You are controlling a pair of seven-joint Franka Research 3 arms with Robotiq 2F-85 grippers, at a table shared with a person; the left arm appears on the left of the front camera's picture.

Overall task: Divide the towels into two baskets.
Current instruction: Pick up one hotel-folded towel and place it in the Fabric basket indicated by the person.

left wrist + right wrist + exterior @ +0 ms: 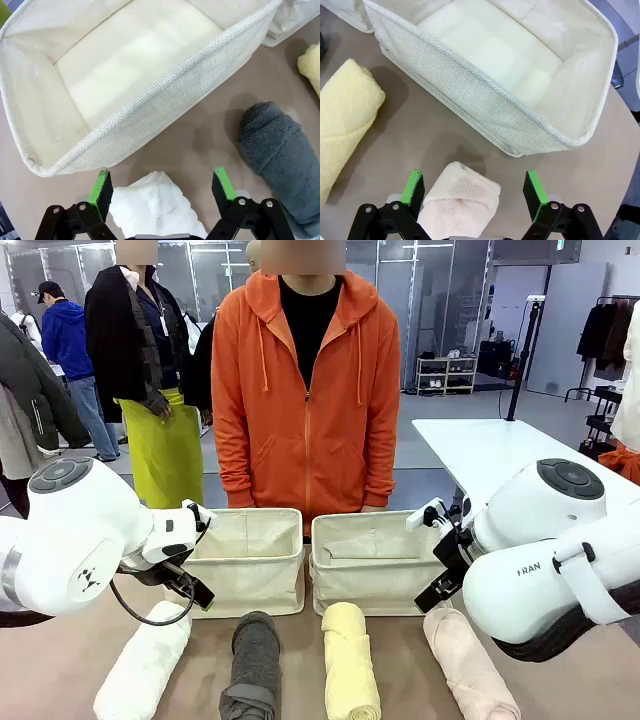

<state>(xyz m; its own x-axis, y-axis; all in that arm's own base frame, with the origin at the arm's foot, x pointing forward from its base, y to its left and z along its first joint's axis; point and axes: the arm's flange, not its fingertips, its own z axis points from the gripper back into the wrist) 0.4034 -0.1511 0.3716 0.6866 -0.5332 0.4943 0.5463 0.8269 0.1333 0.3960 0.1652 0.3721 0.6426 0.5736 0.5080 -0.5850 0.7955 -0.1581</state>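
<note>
The left gripper (pixel 162 185) has its jaws spread wide, one green pad on either side of the end of the white towel (pixel 155 207), which lies on the table (pixel 200 145) under it. The jaws are not clamped on the towel, and whether the pads touch it I cannot tell. Just past that end stands the near wall of the left basket (pixel 165 100). The grey towel (pixel 280 150) lies beside the white one, apart from it, and beyond it an edge of the yellow towel (pixel 311 65) shows.

The right gripper (pixel 474 186) is spread just as wide, straddling the end of the pink towel (pixel 460 200) without gripping it. The right basket (pixel 470 85) sits just past that end, its long wall facing the gripper.

From the front, the four towels lie in a row on the near part of the table: white, grey, yellow, pink from the robot's left to its right, each pointing toward the baskets. The two baskets stand side by side behind them, close together, and a person (pixel 305 390) in an orange hoodie stands at the far edge
</note>
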